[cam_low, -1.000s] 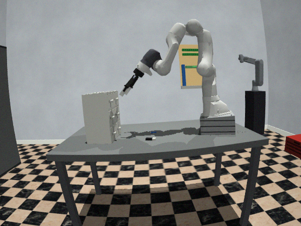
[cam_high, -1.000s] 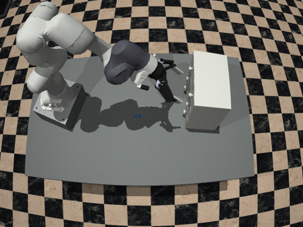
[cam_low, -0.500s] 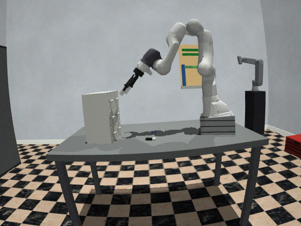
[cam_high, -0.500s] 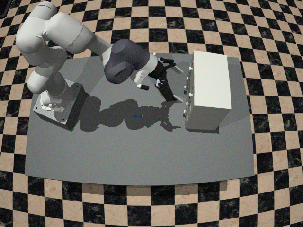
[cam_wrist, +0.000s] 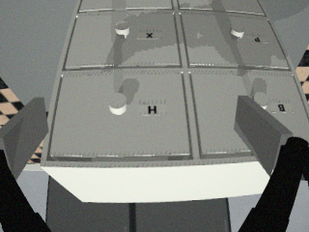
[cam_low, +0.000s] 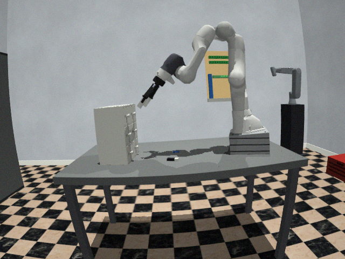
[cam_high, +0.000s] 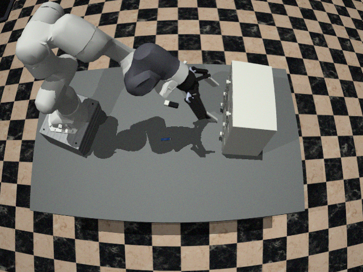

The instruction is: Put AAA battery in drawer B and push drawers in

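Wrist view: I have the gripper (cam_wrist: pixel 154 131) spread wide, nothing between its fingers, hanging above the table (cam_high: pixel 164 187) just in front of the chest's (cam_high: pixel 253 96) top edge. All six drawers look flush. The drawer marked B (cam_wrist: pixel 247 112) is top row, right as I see it. The battery (cam_high: pixel 165 139) lies mid-table, well apart from the chest. A black-and-white block (cam_high: pixel 171 103) lies nearer the far edge.

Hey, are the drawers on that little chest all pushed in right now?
All shut, as far as shows: in the wrist view the six fronts of the chest lie flush, none sticking out.
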